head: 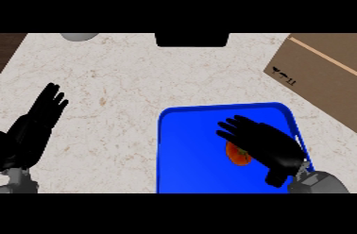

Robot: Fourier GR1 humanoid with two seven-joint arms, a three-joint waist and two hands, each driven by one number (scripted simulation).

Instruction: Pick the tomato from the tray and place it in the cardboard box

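A blue tray (187, 134) lies at the lower right of the counter. On it sits a red tomato (237, 155), mostly covered by my right hand (268, 143). That hand hovers over the tomato with fingers spread and straight, pointing up and left; it is open. The cardboard box (324, 77) stands at the upper right, its side with a black label facing the tray. My left hand (38, 120) rests open at the left edge, fingers up.
A black object (192, 39) sits at the counter's far edge in the middle. A grey round item (80, 36) shows at the top left. Dark wood (10, 44) borders the counter's upper left corner.
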